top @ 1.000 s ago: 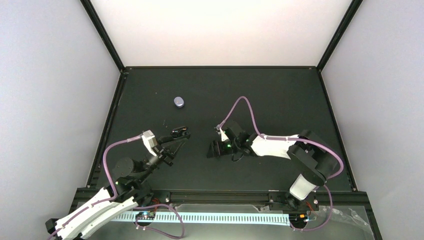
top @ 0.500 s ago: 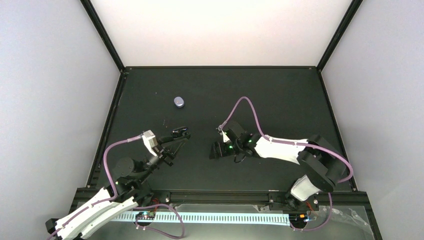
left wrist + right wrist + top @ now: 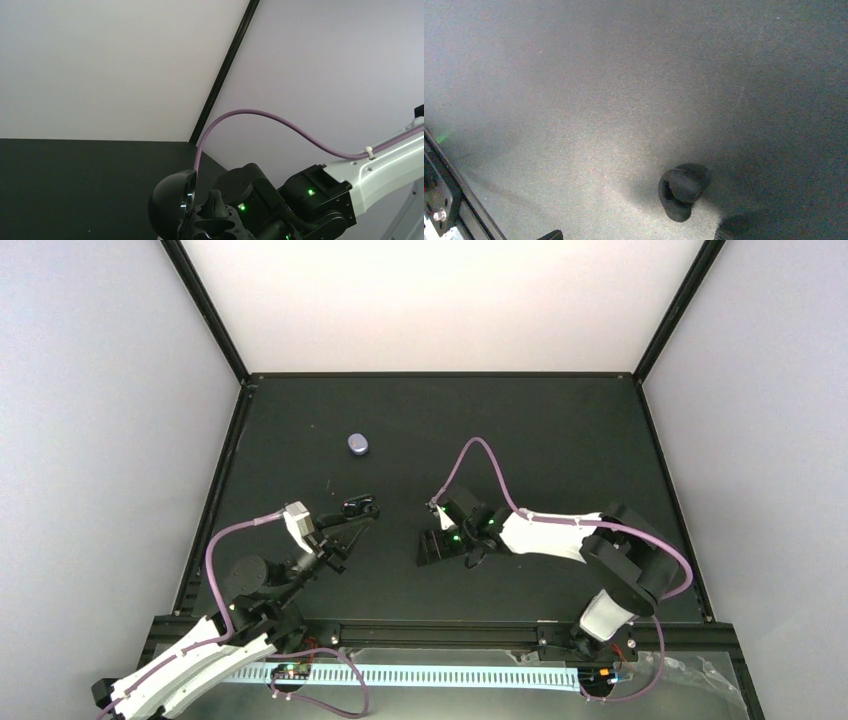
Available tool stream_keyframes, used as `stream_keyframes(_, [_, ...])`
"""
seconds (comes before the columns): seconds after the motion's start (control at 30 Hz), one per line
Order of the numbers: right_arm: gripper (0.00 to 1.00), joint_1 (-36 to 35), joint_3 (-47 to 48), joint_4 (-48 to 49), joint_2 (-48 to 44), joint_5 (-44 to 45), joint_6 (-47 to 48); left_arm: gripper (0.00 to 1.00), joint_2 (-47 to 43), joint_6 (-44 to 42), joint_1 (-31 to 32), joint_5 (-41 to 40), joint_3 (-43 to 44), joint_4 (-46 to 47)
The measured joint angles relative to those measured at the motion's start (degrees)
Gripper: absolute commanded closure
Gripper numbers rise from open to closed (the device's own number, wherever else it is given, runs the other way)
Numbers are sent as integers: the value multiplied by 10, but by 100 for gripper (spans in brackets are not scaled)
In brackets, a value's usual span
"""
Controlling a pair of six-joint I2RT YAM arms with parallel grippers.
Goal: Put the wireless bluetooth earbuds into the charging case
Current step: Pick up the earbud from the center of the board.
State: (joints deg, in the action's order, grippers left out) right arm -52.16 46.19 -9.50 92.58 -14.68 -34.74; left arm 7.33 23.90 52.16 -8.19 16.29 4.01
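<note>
My left gripper (image 3: 360, 507) is shut on a black clamshell case (image 3: 172, 210) held above the mat, its domed lid open. One black earbud (image 3: 215, 202) stands upright in a well of that case. The other earbud (image 3: 683, 190) lies loose on the dark mat. My right gripper (image 3: 432, 545) hangs open just over it, and only the fingertips (image 3: 551, 234) show at the bottom edge of the right wrist view. A pale lavender oval case (image 3: 357, 444) lies shut on the mat at the far left, apart from both grippers.
The black mat (image 3: 560, 440) ends at a black frame with white walls on three sides. A purple cable (image 3: 480, 455) loops above the right arm. The right arm's wrist (image 3: 300, 200) sits close in front of the left gripper.
The right gripper has shifted slightly toward the near edge, and its arm has settled lower. The left gripper and its black case have not moved.
</note>
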Motion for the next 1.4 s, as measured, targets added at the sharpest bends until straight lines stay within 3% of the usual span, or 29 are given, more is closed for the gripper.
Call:
stream_keyframes(0.73, [21, -12, 102, 31, 99, -88, -22, 98, -10, 0, 0, 0, 0, -15])
stream_keyframes(1.13, [20, -8, 113, 5, 28, -92, 34, 98, -26, 0, 0, 0, 0, -22])
stream_keyframes(1.23, [24, 2, 113, 4, 28, -78, 45, 99, -26, 0, 0, 0, 0, -23])
stream_keyframes(1.4, [44, 10, 131, -11, 57, -57, 79, 98, -26, 0, 0, 0, 0, -24])
